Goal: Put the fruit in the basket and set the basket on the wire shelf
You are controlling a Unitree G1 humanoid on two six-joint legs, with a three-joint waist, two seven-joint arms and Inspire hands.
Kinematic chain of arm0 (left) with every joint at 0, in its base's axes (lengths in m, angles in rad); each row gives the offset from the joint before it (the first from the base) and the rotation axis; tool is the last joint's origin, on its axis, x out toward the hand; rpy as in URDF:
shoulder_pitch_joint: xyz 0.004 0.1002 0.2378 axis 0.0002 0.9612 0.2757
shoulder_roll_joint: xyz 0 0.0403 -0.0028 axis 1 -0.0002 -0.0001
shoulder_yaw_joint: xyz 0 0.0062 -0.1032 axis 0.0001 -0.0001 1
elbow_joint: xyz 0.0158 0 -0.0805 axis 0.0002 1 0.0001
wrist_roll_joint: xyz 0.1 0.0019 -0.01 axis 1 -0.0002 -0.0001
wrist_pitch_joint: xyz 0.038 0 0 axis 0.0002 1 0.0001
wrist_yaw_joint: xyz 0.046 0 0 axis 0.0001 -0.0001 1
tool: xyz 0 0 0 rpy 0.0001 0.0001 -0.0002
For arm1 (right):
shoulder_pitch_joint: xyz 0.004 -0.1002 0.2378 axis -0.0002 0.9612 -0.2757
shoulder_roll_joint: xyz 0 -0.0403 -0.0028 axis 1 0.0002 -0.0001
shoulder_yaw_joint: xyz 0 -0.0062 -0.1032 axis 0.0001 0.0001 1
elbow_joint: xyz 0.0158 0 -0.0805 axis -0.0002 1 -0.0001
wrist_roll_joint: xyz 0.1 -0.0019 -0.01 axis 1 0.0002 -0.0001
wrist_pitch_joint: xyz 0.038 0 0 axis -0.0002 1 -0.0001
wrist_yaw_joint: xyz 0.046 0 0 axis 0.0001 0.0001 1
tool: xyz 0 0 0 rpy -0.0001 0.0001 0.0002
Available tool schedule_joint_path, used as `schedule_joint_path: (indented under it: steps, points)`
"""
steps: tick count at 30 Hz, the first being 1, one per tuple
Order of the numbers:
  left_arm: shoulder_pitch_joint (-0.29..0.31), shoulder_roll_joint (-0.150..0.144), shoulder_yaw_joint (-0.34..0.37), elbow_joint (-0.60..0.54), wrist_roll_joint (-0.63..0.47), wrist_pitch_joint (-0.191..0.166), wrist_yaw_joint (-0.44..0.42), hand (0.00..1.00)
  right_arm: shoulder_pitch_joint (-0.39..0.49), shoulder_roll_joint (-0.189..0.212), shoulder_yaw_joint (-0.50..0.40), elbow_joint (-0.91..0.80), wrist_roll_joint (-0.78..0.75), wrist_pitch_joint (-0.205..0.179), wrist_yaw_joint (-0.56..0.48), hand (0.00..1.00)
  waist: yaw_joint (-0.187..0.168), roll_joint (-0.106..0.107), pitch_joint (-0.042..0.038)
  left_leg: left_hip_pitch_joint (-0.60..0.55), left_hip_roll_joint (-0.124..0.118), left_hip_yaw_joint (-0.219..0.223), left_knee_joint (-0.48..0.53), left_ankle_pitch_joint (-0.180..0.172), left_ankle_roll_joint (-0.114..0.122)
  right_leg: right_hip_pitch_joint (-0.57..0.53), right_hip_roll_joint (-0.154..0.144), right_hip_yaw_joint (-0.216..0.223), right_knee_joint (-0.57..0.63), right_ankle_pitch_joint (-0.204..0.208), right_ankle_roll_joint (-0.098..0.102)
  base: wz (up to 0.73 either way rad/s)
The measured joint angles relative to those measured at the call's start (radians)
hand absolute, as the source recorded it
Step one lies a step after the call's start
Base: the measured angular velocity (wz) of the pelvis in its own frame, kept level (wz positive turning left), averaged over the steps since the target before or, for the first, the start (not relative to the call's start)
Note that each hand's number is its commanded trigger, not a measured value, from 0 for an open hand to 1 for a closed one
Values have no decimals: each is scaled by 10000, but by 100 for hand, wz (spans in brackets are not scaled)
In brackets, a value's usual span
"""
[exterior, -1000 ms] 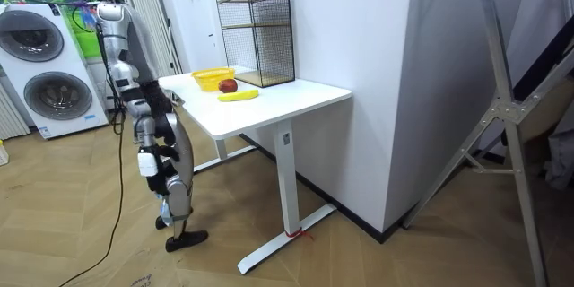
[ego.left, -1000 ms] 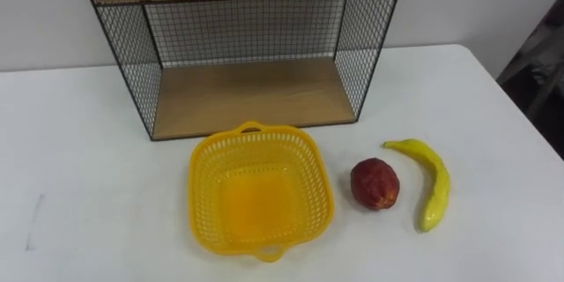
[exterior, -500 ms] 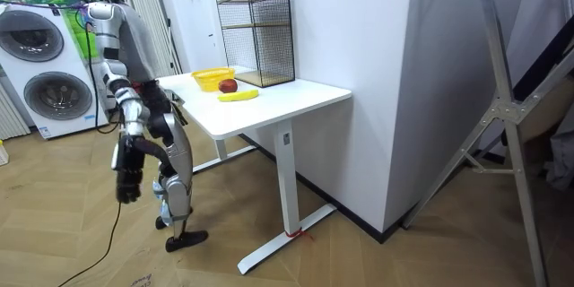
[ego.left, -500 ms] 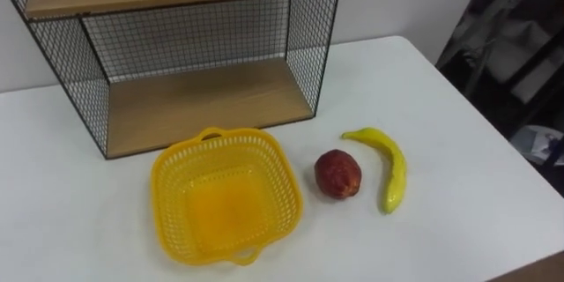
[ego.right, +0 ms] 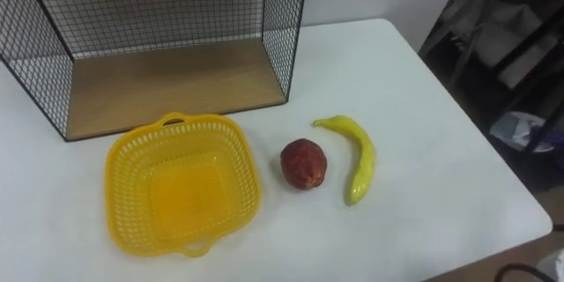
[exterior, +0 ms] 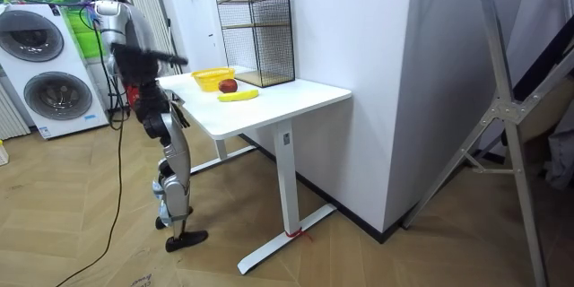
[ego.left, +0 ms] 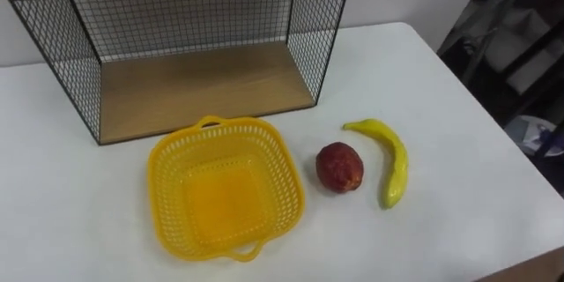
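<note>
Sideways on in the room view, the robot stands at the end of the white worktop [exterior: 296, 99], near two washing machines [exterior: 56, 97]. Its right arm is held out level toward the worktop; the right hand [exterior: 179, 59] is a blur, and I cannot tell its state. From the left eye view, the empty yellow basket [ego.left: 225, 194] sits before the wire shelf [ego.left: 203, 88]. A dark red fruit [ego.left: 339, 166] lies just to its right, then a curved yellow banana [ego.left: 397, 163].

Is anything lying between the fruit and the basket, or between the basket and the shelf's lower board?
Nothing visible. The red fruit and the banana lie just right of the yellow basket, which is empty. Behind the basket, the wire shelf has an open front and its lower board holds nothing.
</note>
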Motion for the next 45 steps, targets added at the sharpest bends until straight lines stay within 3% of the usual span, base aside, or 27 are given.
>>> schedule_joint_path:
  steps: [6, 14, 21, 31, 45]
  points:
    - [-182, 4, -241, 421, -23, -184, -150, 0, -23, -195, 1512, -496, -472, -46, 1891, 0, 598, 93, 9, 160, 103, 76, 17, 31, -52, 129, 97, 78, -178, 144, -63, -5]
    - [-287, 11, -547, 347, -3, -177, -547, 0, 38, -204, 3488, 205, -451, -31, 4978, 0, 790, 227, 7, 84, 197, 7, 87, 41, -66, 230, 78, -59, -152, 194, -109, 3]
    - [-342, -61, -915, 311, 0, -169, -635, 0, 35, -160, 4412, 1186, -473, 95, 6809, 0, 961, 275, -26, 113, 188, -158, 98, 44, -67, 334, 65, -150, -158, 194, -109, 5]
    - [-483, -72, -1039, 535, -10, -214, -592, 0, 31, -159, 5167, 1716, -460, 54, 7679, 0, 1097, 339, -29, 11, 195, -339, 170, 69, -106, 363, 85, -361, -312, 215, -144, 6]
    - [-715, -59, -1039, 923, -1, -385, -610, 0, -84, -49, 5184, 2195, 166, -254, 8124, 0, 1240, 328, 27, -98, 204, -428, 178, 135, -155, 350, 68, -537, -283, 247, -199, 1]
